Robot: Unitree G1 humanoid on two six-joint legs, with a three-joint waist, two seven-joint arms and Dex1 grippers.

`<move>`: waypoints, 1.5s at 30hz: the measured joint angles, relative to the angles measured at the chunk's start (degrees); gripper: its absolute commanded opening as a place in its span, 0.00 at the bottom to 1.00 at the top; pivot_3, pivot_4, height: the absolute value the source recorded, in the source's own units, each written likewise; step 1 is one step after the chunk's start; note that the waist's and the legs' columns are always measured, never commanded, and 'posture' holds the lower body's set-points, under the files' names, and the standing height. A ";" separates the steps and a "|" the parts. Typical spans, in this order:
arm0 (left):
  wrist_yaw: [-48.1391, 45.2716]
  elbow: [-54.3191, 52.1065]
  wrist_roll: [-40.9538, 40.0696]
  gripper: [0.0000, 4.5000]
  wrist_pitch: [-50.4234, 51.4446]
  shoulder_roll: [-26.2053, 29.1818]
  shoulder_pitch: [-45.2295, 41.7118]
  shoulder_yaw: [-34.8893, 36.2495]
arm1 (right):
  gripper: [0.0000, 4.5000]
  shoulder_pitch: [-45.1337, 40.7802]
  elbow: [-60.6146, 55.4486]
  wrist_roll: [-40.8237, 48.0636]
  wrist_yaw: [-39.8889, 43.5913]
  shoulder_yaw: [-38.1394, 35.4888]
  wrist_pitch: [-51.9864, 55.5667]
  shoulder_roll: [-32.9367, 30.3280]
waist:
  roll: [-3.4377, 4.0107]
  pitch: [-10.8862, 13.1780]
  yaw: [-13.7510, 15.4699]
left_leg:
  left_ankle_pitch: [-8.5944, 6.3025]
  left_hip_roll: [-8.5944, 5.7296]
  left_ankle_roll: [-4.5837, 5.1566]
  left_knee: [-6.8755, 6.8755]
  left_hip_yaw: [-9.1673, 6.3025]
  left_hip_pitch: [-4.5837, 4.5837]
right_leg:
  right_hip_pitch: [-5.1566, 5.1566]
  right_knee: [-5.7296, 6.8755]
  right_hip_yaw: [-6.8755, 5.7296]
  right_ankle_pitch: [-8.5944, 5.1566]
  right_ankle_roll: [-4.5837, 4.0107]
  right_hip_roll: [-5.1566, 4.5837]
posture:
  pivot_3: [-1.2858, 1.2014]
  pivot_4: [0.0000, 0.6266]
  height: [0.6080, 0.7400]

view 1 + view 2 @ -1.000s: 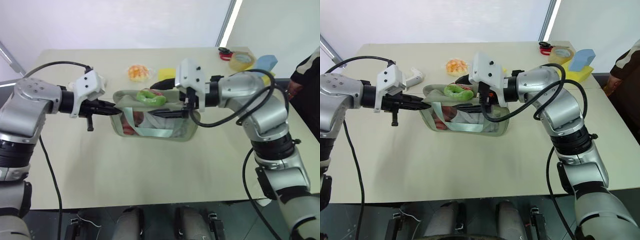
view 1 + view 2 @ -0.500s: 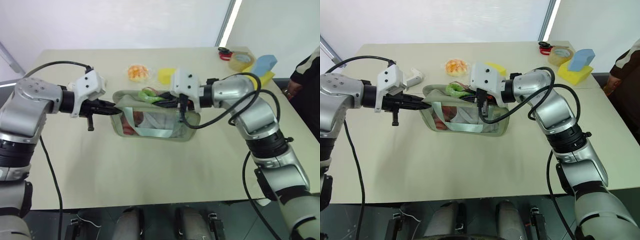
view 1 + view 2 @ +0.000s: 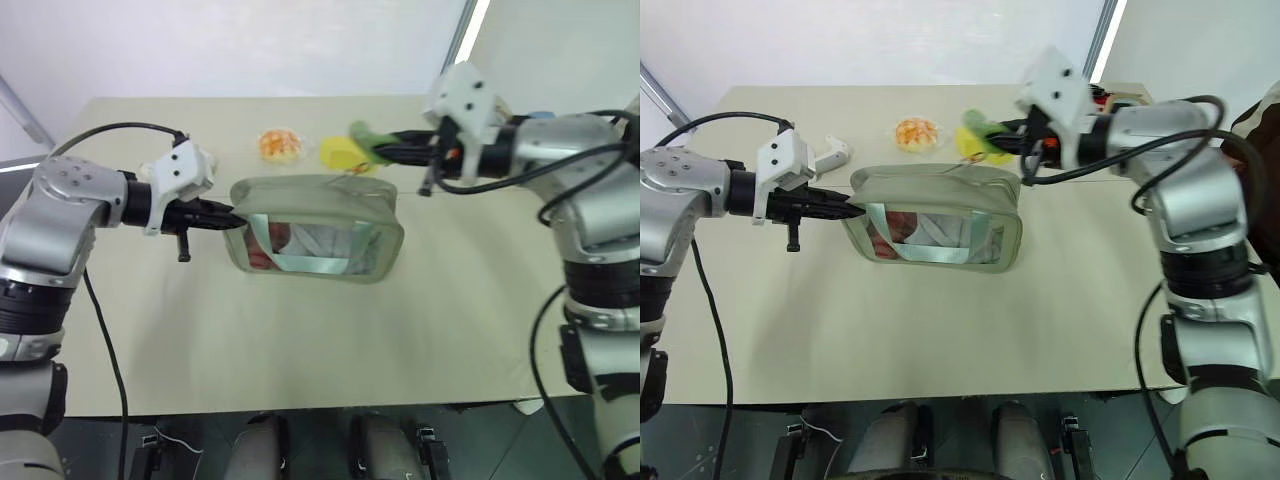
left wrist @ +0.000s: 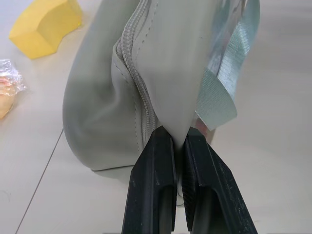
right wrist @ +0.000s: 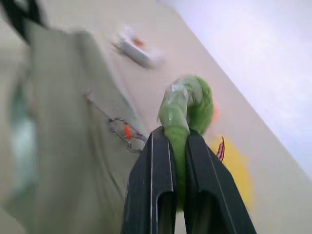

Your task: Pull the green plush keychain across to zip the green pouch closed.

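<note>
Beige tabletop (image 3: 300, 330): your pale sage-green soft pouch (image 3: 315, 228) with clear window sits at centre. Your left gripper (image 4: 178, 146) is clamped on its 9 o'clock end. Your right gripper (image 5: 176, 141) pinches the lime-green fuzzy plush keychain (image 5: 187, 105) at 1 o'clock. A yellow sponge block (image 3: 335, 152) and an orange-white round item (image 3: 279, 145) lie at 12 o'clock.

On the tabletop (image 3: 300, 340) there is one green pouch (image 3: 315, 228) and one green plush keychain (image 3: 367, 136). Beside them lie one yellow sponge block (image 3: 338, 152), one orange-white round item (image 3: 279, 145) and one white object (image 3: 833, 152). Two robot hands are present: the left hand (image 3: 228, 215) and the right hand (image 3: 384, 150).
</note>
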 measured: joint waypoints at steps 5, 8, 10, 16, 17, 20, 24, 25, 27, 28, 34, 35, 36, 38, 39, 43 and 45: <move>-0.01 1.60 0.51 0.00 -0.53 -0.57 -0.74 -0.25 | 0.00 11.51 -3.04 -4.58 -2.06 -1.26 -2.03 -8.50 | 0.02 -0.01 -0.12 | 0.00 0.02 0.00 -0.03 -0.01 0.04 | -0.01 0.00 0.02 0.00 0.00 0.04 | 0.52 0.24 1.00; -0.09 2.27 0.83 0.00 -1.06 -1.57 -1.58 -0.89 | 0.00 18.03 -5.22 -7.29 -3.33 -1.69 -5.32 -11.37 | 0.00 -0.02 -0.06 | 0.00 0.01 0.01 -0.01 0.00 0.04 | 0.03 -0.03 0.06 0.00 0.00 0.04 | 0.52 0.24 1.00; -0.12 2.49 0.91 0.00 -1.31 -1.70 -1.77 -1.23 | 0.00 23.02 -6.18 -8.68 -4.58 -1.51 -6.71 -11.26 | 0.00 -0.02 -0.02 | 0.00 0.00 0.00 0.01 0.00 0.05 | 0.05 -0.02 0.07 0.00 0.00 0.03 | 0.52 0.24 1.00; -0.07 3.24 1.12 0.00 -1.44 -1.95 -1.92 -1.33 | 0.00 29.51 -5.56 -9.10 -10.15 0.58 -6.53 -0.21 | -0.02 -0.04 -0.19 | 0.01 0.02 -0.01 0.00 -0.01 0.16 | 0.15 -0.02 0.08 0.00 0.00 0.08 | 0.52 0.24 1.00; -0.06 3.28 1.13 0.00 -1.44 -1.96 -1.93 -1.33 | 0.00 29.74 -5.26 -8.92 -10.97 1.44 -6.00 2.24 | -0.01 -0.05 -0.19 | 0.01 0.02 -0.01 -0.01 -0.01 0.16 | 0.15 -0.03 0.08 0.00 0.00 0.08 | 0.52 0.24 1.00; 0.07 3.17 1.20 0.00 -1.31 -1.97 -1.91 -1.32 | 0.00 29.03 -5.06 -8.72 -13.63 4.93 -4.15 10.29 | 0.00 -0.05 -0.24 | 0.01 0.03 -0.01 -0.01 -0.02 0.17 | 0.15 -0.02 0.08 0.00 0.00 0.08 | 0.52 0.24 1.00; 0.29 2.83 1.24 0.00 -1.06 -1.96 -1.68 -1.32 | 0.00 28.89 -4.23 -11.66 -14.34 8.44 -6.35 10.84 | -0.07 -0.08 -0.23 | 0.01 0.02 -0.01 0.00 -0.01 0.19 | 0.19 -0.03 0.08 0.00 0.00 0.07 | 0.52 0.24 1.00; 0.35 2.70 1.24 0.00 -1.02 -1.97 -1.64 -1.32 | 0.00 28.90 -3.61 -12.98 -14.20 9.28 -7.91 9.78 | -0.08 -0.09 -0.27 | 0.00 0.02 0.00 0.00 -0.02 0.25 | 0.25 -0.03 0.08 0.00 0.00 0.08 | 0.52 0.24 1.00; 0.39 2.41 1.23 0.00 -0.98 -1.96 -1.46 -1.32 | 0.00 28.97 -1.53 -16.21 -13.63 11.35 -12.49 6.59 | -0.08 -0.10 -0.24 | -0.01 0.02 0.02 -0.04 -0.03 0.40 | 0.36 -0.03 0.08 -0.01 0.00 0.09 | 0.52 0.24 1.00; 0.47 2.24 1.23 0.00 -0.98 -1.97 -1.35 -1.31 | 0.00 28.96 -0.79 -16.85 -13.43 11.35 -13.77 5.89 | -0.08 -0.10 -0.23 | -0.01 0.03 0.02 -0.05 -0.03 0.43 | 0.40 -0.04 0.08 -0.01 0.00 0.10 | 0.52 0.24 1.00; 1.62 1.97 0.95 0.24 -0.74 -2.16 -0.90 -1.20 | 0.47 27.04 0.57 -10.79 -10.90 5.06 -7.91 7.52 | -0.07 -0.09 -0.14 | -0.02 0.05 0.04 -0.08 -0.04 0.61 | 0.75 -0.51 0.07 -0.01 0.00 0.12 | 0.52 0.24 1.00; 1.78 2.09 0.72 0.35 0.16 -2.37 -0.85 -1.18 | 0.59 25.97 0.11 -8.72 -9.84 3.03 -5.37 7.34 | -0.05 -0.07 -0.13 | -0.02 0.05 0.04 -0.08 -0.04 0.60 | 0.74 -0.51 0.06 -0.01 0.00 0.11 | 0.52 0.24 1.00; 1.91 2.25 0.33 0.46 0.93 -2.55 -0.80 -1.14 | 0.70 24.81 -0.46 -6.83 -9.03 1.14 -3.26 6.93 | -0.05 -0.06 -0.13 | -0.03 0.06 0.04 -0.09 -0.05 0.60 | 0.74 -0.50 0.06 -0.01 0.00 0.12 | 0.52 0.24 1.00; 2.10 2.69 -1.10 0.67 2.71 -2.99 -0.86 -0.49 | 0.91 22.20 -2.48 -2.40 -7.04 -2.92 1.41 5.28 | -0.03 -0.04 -0.14 | -0.03 0.08 0.06 -0.11 -0.07 0.59 | 0.73 -0.50 0.04 -0.01 0.00 0.13 | 0.52 0.24 1.00; 2.15 3.39 -2.17 0.80 3.98 -3.23 -1.28 0.37 | 1.00 21.05 -3.92 0.53 -5.51 -5.38 4.48 3.94 | -0.03 -0.03 -0.10 | -0.04 0.08 0.08 -0.12 -0.08 0.59 | 0.73 -0.49 0.02 -0.01 0.00 0.13 | 0.52 0.24 1.00; 2.10 6.30 -5.08 0.99 7.22 -2.74 -2.91 3.90 | 1.00 18.55 -9.40 10.31 -0.04 -11.79 14.02 -1.73 | -0.03 -0.03 -0.17 | -0.18 0.10 0.31 -0.12 -0.10 0.59 | 0.76 -0.50 0.00 -0.01 0.00 0.14 | 0.52 0.24 1.00; 1.85 8.12 -5.70 0.99 7.93 -1.82 -3.75 5.35 | 1.00 18.03 -12.91 15.78 2.76 -13.10 18.76 -4.15 | -0.03 -0.03 -0.20 | -0.24 0.09 0.41 -0.11 -0.11 0.60 | 0.77 -0.51 -0.01 -0.01 0.00 0.14 | 0.52 0.24 1.00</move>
